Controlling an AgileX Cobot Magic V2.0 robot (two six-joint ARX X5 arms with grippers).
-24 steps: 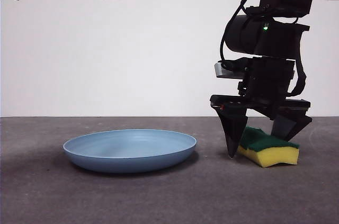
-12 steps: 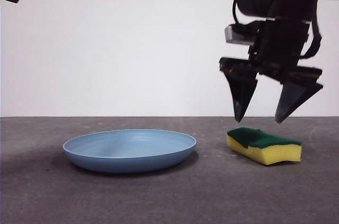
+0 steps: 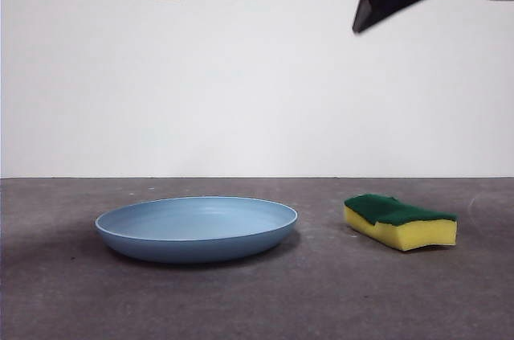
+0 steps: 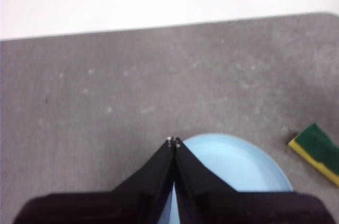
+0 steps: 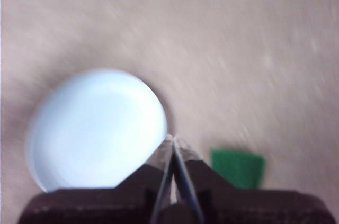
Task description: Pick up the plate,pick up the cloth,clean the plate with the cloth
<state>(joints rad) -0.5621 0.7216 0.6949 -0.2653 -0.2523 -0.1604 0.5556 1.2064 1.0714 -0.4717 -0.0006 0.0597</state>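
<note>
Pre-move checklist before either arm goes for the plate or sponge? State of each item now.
1. Plate flat on the table, nothing on it: ok.
2. Sponge free on the table, green side up, apart from the plate: ok.
3. Right gripper raised high above the sponge, holding nothing: ok.
4. Right jaws shut, need opening before a grasp: not ok.
5. Left gripper raised off to the left of the plate, jaws shut, empty: not ok for grasping yet.
6. Right wrist view sharp enough to aim: not ok, blurred.
</note>
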